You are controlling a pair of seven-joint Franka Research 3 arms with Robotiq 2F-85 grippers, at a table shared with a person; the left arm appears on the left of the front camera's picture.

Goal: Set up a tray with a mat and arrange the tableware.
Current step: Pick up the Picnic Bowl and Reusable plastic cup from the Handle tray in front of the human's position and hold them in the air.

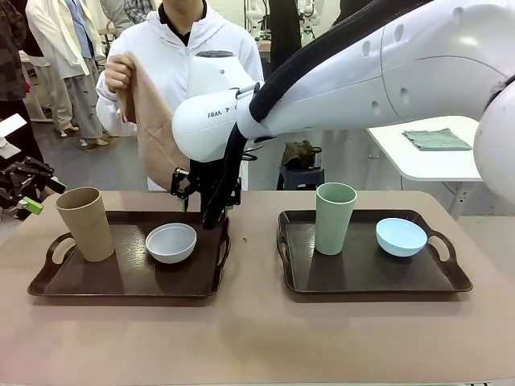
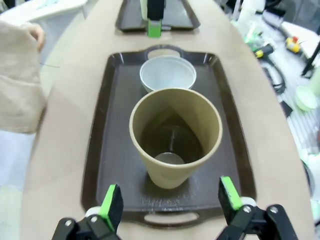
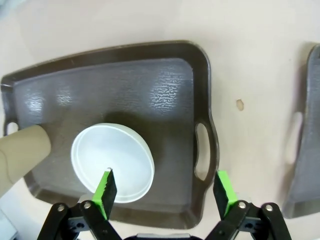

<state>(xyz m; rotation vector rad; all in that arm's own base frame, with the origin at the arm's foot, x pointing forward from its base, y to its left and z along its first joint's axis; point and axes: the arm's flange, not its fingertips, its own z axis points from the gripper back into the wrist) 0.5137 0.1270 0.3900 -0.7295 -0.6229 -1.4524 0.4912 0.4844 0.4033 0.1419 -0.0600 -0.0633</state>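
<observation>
Two dark brown trays lie on the table. The left tray (image 1: 129, 277) carries a tan cup (image 1: 85, 223) and a white bowl (image 1: 170, 242). On the right tray (image 1: 362, 277) stand a pale green cup (image 1: 335, 217) and a light blue bowl (image 1: 401, 236). The person holds a tan mat (image 1: 157, 129) up behind the left tray. My right gripper (image 1: 213, 215) reaches across and hangs open over that tray's right part, just right of the white bowl (image 3: 112, 162). My left gripper (image 2: 171, 200) stands open at the tray's left handle, facing the tan cup (image 2: 175, 135).
A white side table (image 1: 418, 165) with a folded green cloth (image 1: 434, 138) stands at the back right. A dark stool (image 1: 302, 173) sits behind the table's far edge. Tools and cables (image 2: 280, 45) lie off the table on the robot's side.
</observation>
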